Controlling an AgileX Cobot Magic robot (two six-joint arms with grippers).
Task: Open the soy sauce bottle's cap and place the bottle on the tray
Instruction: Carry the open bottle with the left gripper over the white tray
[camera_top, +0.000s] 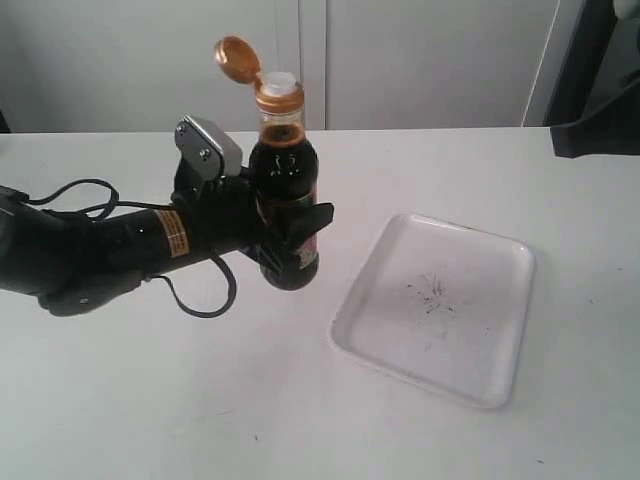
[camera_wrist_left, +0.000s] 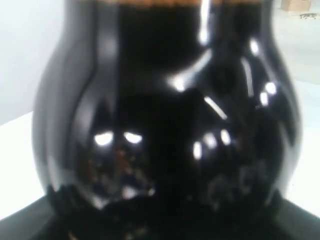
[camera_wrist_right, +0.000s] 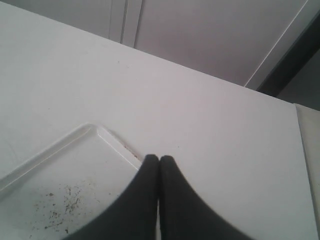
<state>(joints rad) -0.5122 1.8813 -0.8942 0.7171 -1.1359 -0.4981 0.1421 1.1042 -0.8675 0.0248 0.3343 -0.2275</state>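
The soy sauce bottle (camera_top: 284, 170) hangs upright above the table, left of the tray (camera_top: 495, 375), with my left gripper (camera_top: 290, 235) shut around its lower body. Its copper-orange cap (camera_top: 237, 58) is flipped back on its hinge, and the white spout (camera_top: 279, 82) shows above the collar. In the left wrist view the dark bottle (camera_wrist_left: 165, 115) fills the picture. The white tray (camera_wrist_right: 30, 170) with dark specks also shows in the right wrist view, under my right gripper (camera_wrist_right: 159, 160), whose two fingers are pressed together with nothing between them. The right arm is partly visible at the exterior view's upper right edge.
A black cable (camera_top: 190, 295) loops from the left arm onto the white table (camera_top: 150, 400). My right gripper hangs above the table's far right corner. White cabinet doors (camera_top: 420, 60) run along the back.
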